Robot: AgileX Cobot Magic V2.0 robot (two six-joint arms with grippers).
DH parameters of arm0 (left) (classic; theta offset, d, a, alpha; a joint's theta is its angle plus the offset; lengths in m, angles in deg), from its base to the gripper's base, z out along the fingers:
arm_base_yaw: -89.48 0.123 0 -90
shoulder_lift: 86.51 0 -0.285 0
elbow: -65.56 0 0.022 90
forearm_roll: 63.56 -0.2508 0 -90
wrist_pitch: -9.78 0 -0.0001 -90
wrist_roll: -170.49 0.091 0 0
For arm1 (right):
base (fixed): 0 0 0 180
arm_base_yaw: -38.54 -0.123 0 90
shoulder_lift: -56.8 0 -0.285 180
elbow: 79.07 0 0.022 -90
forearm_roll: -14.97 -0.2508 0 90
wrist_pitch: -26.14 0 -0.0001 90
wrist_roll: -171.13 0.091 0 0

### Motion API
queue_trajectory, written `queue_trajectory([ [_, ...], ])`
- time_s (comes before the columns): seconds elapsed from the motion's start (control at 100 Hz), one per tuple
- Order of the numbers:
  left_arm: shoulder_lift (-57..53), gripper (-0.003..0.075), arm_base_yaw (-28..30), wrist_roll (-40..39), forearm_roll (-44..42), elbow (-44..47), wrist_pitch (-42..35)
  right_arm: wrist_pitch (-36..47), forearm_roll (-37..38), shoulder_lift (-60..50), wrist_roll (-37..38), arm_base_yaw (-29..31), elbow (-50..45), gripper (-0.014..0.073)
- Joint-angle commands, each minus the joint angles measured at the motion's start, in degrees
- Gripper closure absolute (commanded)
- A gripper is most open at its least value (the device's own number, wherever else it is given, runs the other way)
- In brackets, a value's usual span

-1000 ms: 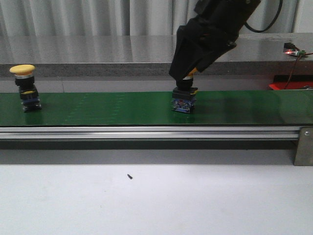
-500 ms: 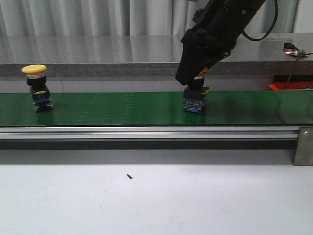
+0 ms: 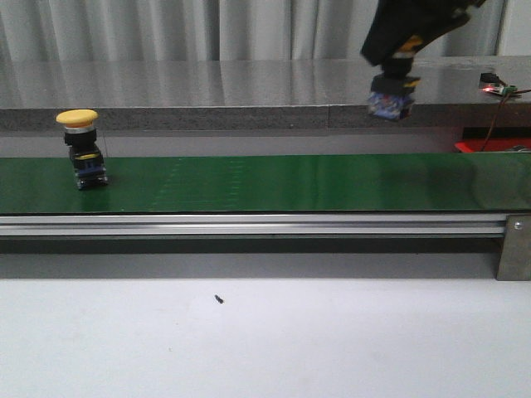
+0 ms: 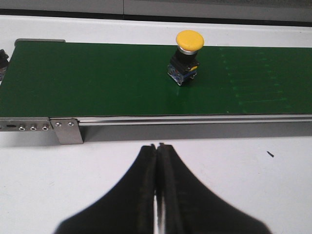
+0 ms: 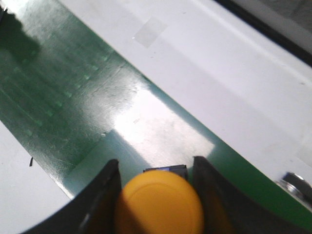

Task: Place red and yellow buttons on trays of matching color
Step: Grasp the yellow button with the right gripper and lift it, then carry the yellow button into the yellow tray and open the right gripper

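My right gripper is shut on a yellow button and holds it in the air above the green conveyor belt, at the upper right. In the right wrist view the button's yellow cap sits between the two black fingers. A second yellow button stands upright on the belt at the left; it also shows in the left wrist view. My left gripper is shut and empty over the white table, in front of the belt. No trays or red button clearly show.
A grey ledge runs behind the belt. A red object lies at the far right behind the belt. The belt's metal rail runs along its front, with a bracket at the right end.
My right gripper has lifted the yellow button off the belt and moved up and right. The other yellow button has travelled right along the belt.
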Motion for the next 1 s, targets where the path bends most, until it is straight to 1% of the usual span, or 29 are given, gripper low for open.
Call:
queue_trajectory([
  [0.0,0.3,0.074,-0.5,-0.2,0.8,-1.5,-3.7,0.5,-2.2,-5.1,2.3,2.9,1.6,0.0489],
  [0.26,0.3,0.074,-0.5,-0.2,0.8,-1.5,-3.7,-4.7,-2.2,-8.5,4.3,12.2,1.6,0.0489],
  [0.37,0.3,0.074,-0.5,-0.2,0.8,-1.5,-3.7,-5.2,-2.2,-9.4,5.7,15.9,1.1,0.0489],
  [0.46,0.3,0.074,-0.5,-0.2,0.8,-1.5,-3.7,-3.8,-2.2,-10.8,5.7,18.6,-0.9,0.0489],
  [0.63,0.3,0.074,-0.5,-0.2,0.8,-1.5,-3.7,1.5,-2.1,-13.0,5.8,24.5,-6.6,0.0489],
  [0.83,0.3,0.074,-0.5,-0.2,0.8,-1.5,-3.7,6.7,-2.1,-13.2,9.0,31.9,-12.7,0.0489],
  [0.99,0.3,0.074,-0.5,-0.2,0.8,-1.5,-3.7,9.8,-2.1,-13.2,10.2,37.0,-15.2,0.0489],
])
